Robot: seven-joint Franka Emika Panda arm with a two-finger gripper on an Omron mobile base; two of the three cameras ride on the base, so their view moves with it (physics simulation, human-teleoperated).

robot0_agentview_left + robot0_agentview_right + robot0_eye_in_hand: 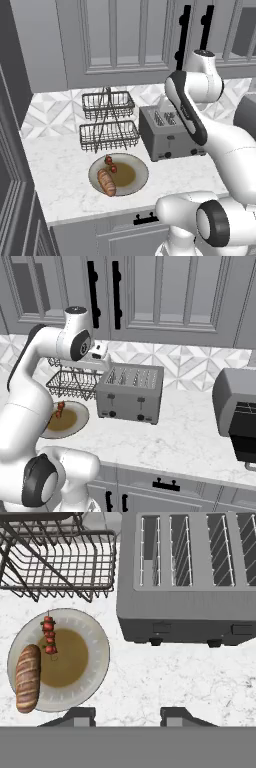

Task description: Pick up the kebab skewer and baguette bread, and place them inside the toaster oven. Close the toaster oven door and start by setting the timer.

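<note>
Right base view puts the toaster oven [240, 416] at the far right of the marble surface [185, 441], well to the right of the 4-slot toaster [131, 392]; its dark front faces forward, but whether the door is down or up I cannot tell from this angle. Nothing of the task looks done yet, by my reading. The plate [60, 659] lies left of and in front of the toaster, just in front of the 2-tier wire basket rack [108, 122]. On the plate's left rim rests the baguette bread [28, 678], and the kebab skewer [49, 634] lies on the plate's far side, nearer the rack, apart from the loaf. The hand [127, 716] hangs above the surface in front of the toaster, to the right of the plate, fingers parted and grasping nothing. Left to do, as I judge it: both pickups, both placements in the oven, shutting the door, setting the timer.
</note>
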